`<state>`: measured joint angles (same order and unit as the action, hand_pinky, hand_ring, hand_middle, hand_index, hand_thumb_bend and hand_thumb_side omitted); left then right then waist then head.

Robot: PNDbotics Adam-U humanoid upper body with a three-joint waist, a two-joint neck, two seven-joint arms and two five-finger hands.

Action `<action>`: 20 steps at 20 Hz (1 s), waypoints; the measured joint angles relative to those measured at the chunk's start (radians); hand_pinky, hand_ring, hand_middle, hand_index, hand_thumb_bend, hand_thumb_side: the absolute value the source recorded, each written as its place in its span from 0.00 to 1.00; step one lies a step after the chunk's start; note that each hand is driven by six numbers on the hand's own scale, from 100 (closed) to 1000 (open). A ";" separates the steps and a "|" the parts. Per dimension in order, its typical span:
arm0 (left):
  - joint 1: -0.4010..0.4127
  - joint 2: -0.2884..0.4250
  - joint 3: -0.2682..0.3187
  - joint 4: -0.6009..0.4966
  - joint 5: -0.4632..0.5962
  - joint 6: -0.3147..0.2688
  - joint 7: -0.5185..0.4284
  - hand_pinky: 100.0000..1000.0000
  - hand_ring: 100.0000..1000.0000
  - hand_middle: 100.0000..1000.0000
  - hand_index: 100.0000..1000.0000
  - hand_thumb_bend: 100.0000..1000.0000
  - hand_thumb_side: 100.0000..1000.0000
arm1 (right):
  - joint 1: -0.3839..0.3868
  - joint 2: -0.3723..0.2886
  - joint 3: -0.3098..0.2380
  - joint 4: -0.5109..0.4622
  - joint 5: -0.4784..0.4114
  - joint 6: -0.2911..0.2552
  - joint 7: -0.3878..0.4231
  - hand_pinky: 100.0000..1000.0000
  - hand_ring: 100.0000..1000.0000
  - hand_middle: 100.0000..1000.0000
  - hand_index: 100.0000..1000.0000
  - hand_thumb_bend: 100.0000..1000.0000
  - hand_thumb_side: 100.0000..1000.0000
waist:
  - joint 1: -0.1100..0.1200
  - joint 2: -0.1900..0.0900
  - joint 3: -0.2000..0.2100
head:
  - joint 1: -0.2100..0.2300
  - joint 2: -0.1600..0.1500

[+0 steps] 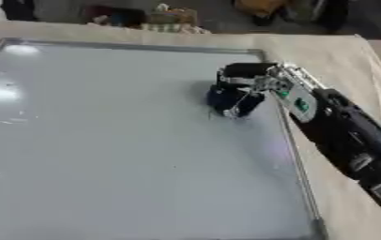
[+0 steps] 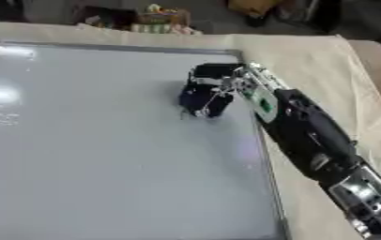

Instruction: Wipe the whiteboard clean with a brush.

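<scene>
Right hand (image 1: pixel 241 86), black with silver joints, fingers curled round dark blue brush (image 1: pixel 229 103), pressing it face-down on large silver-framed whiteboard (image 1: pixel 103 140) near right edge, upper half. Grip from above keeps brush flat for wiping (judgement). Faint smudges (image 1: pixel 1 121) at left edge look unwiped. Board lies on beige-covered table (image 1: pixel 341 61). Left hand out of sight.

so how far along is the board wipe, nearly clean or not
Most of the whiteboard already looks clean, with no clear writing showing. In hand: the right hand is curled round a dark blue brush, which looks pressed to the board near its right edge. Left: a few faint smudges at the left side, though they could be glare.
</scene>
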<state>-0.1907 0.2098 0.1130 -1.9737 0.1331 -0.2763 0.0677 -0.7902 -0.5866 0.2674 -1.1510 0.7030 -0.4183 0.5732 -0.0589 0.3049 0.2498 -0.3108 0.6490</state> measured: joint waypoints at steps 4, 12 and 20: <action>0.000 0.000 0.000 0.000 0.000 0.000 0.000 0.31 0.36 0.37 0.43 0.00 0.89 | 0.009 0.001 0.009 -0.021 0.004 -0.001 -0.005 0.39 0.35 0.10 0.30 0.00 0.00 | 0.000 0.000 -0.001 | 0.000 0.001; -0.002 0.000 0.000 0.000 0.000 0.001 0.000 0.31 0.36 0.37 0.43 0.00 0.90 | 0.020 0.002 0.040 -0.064 0.007 -0.011 -0.010 0.39 0.35 0.09 0.30 0.00 0.00 | -0.002 0.000 -0.003 | 0.000 0.002; -0.003 0.000 0.000 0.000 0.003 0.004 0.003 0.31 0.36 0.37 0.43 0.00 0.89 | 0.035 0.002 0.067 -0.108 -0.024 -0.012 0.036 0.39 0.35 0.09 0.30 0.00 0.00 | -0.005 -0.004 -0.008 | 0.000 0.009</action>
<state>-0.1936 0.2098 0.1132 -1.9737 0.1363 -0.2722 0.0712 -0.7553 -0.5841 0.3344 -1.2590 0.6790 -0.4298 0.6087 -0.0636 0.3011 0.2420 -0.3108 0.6576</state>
